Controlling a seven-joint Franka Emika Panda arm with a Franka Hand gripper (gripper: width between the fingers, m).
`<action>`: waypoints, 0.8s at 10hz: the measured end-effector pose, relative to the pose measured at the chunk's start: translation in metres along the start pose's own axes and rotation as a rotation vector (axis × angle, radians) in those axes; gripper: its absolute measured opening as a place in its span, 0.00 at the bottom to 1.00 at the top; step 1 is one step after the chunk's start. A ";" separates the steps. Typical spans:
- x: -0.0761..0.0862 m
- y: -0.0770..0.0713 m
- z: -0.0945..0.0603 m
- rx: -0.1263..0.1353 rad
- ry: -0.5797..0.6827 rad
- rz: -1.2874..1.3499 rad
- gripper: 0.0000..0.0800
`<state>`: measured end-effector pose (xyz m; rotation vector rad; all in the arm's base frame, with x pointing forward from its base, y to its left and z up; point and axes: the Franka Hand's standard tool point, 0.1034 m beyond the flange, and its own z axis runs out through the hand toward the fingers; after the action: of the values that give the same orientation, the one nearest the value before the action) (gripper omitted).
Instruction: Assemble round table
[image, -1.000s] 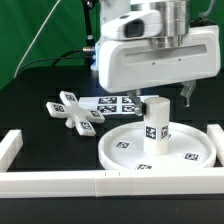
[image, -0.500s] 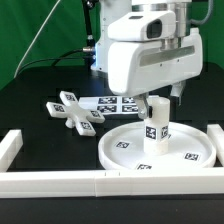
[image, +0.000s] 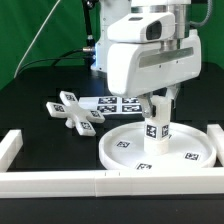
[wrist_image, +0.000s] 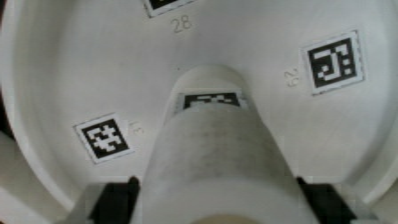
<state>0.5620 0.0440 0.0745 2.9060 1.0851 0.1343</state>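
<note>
Standing upright at the middle of the round disc (image: 112, 150), the short leg (image: 155, 132) is in its place, so I judge the first joint is begun or nearly made. Whether it is fully tight, the pictures do not tell. The claw (image: 157, 106) holds the leg near its top; in the wrist view its fingers (wrist_image: 121, 197) press on both sides of the leg (wrist_image: 214, 140). The cross-shaped base (image: 75, 111) lies on the bench (image: 35, 95), apart from the disc toward the exterior view's left, not yet joined. That step remains.
</note>
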 end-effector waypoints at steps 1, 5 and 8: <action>0.000 0.000 0.000 0.001 0.001 0.087 0.51; 0.002 0.005 0.001 -0.001 0.038 0.460 0.51; 0.001 0.006 0.002 0.010 0.061 0.810 0.51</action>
<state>0.5670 0.0396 0.0734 3.1600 -0.1486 0.2315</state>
